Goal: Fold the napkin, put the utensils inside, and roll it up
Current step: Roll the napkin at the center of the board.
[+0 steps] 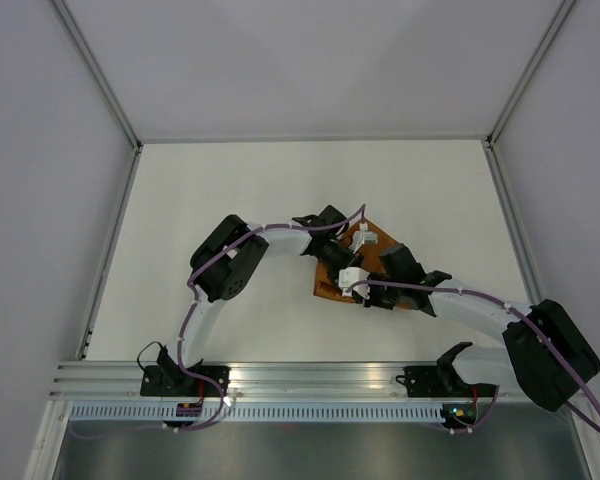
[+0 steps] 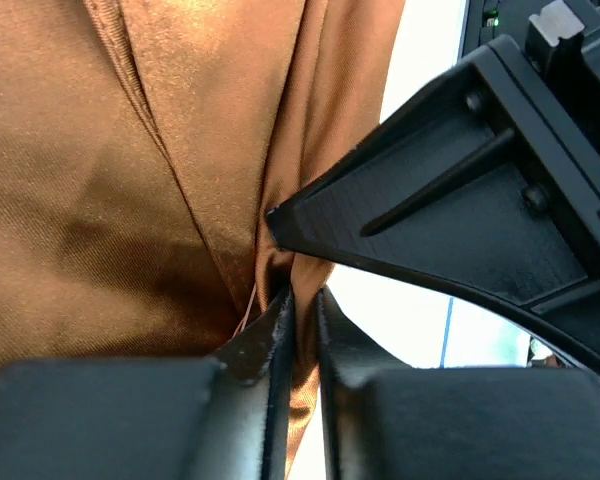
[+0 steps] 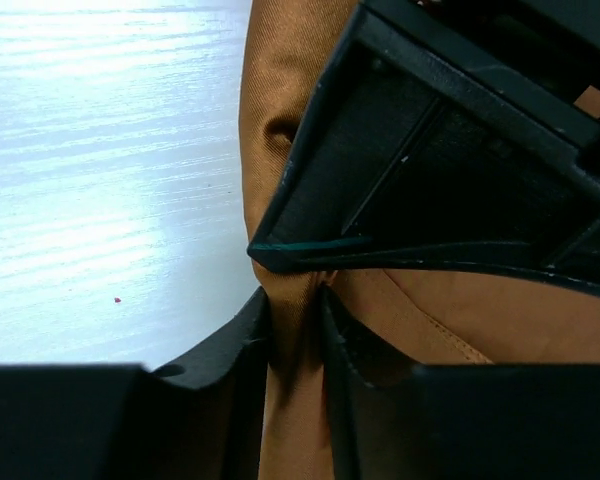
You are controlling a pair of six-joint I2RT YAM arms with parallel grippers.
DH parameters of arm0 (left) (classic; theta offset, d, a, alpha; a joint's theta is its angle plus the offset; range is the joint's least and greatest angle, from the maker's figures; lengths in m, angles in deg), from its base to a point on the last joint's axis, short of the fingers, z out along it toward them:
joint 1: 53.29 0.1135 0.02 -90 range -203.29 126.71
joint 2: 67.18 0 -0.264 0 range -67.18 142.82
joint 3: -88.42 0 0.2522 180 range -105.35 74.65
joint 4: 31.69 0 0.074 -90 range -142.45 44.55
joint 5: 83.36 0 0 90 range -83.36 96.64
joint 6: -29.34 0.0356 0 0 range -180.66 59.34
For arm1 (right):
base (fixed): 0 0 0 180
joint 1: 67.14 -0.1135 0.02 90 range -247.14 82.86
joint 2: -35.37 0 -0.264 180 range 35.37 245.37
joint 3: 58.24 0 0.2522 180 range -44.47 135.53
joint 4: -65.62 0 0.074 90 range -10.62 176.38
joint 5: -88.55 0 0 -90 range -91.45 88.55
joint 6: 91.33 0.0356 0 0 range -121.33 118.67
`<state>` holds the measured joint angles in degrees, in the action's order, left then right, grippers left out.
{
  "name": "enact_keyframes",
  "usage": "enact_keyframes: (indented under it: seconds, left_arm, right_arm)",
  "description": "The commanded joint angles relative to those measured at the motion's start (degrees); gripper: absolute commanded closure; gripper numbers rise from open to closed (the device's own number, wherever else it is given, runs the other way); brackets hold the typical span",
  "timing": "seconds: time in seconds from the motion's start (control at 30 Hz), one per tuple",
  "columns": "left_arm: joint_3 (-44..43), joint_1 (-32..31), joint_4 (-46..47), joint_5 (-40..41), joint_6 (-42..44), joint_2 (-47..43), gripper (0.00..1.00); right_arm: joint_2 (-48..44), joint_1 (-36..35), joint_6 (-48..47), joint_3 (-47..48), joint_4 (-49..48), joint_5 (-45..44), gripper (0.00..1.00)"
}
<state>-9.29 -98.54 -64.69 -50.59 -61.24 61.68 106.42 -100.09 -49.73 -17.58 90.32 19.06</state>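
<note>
I've got both hands on the napkin (image 2: 130,180). My left hand (image 2: 302,320) is clamped on a thin gathered ridge of cloth, and my right hand (image 3: 295,310) is pinched on a similar pleat. Each has the other's body looming just ahead of its fingertips. I judge they sit this close so both pinches share one edge and carry it over evenly. Bare tabletop (image 3: 100,150) lies left of my right hand. I can't find the knife in any view.
</note>
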Motion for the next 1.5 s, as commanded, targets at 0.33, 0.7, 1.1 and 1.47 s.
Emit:
enact_keyframes:
  seconds: [0.33,0.7,1.1,1.47]
  left_arm:
    - [4.4,4.2,9.0,2.1,-12.9,-8.3,0.67]
    - [16.6,8.4,22.9,16.2,-20.3,-23.1,0.7]
    - [41.7,9.1,39.7,35.5,-16.1,-46.4,0.68]
    - [44.9,-13.2,44.4,65.0,13.4,-44.8,0.66]
  right_arm:
    - [12.3,2.9,-4.2,11.1,15.7,8.5,0.83]
    - [30.0,10.4,-12.3,27.5,36.1,17.8,0.85]
    - [46.2,12.8,-11.7,42.6,46.4,18.4,0.84]
    - [55.0,12.8,-8.5,54.1,52.5,17.2,0.84]
